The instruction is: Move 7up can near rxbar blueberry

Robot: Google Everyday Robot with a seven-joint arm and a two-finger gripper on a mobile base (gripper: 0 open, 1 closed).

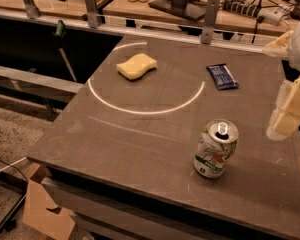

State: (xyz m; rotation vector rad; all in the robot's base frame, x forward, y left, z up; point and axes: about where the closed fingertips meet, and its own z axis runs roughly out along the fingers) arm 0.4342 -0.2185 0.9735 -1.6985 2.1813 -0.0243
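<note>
Yellow sponge (pixel 136 66) back-left | rxbar blueberry (pixel 222 76) back | 7up can (pixel 216 149) front, apart | gripper (pixel 289 115) right, open

Upright can (pixel 216 149) on table (pixel 115 149), front right. Snack bar (pixel 222 76) well behind. Sponge (pixel 136 66) back left. Gripper (pixel 286 119) right of can, apart.

Grey table (pixel 140 149), 7up can (pixel 216 149) upright, rxbar blueberry (pixel 222 76), yellow sponge (pixel 136 66), jaws over its edge.
</note>
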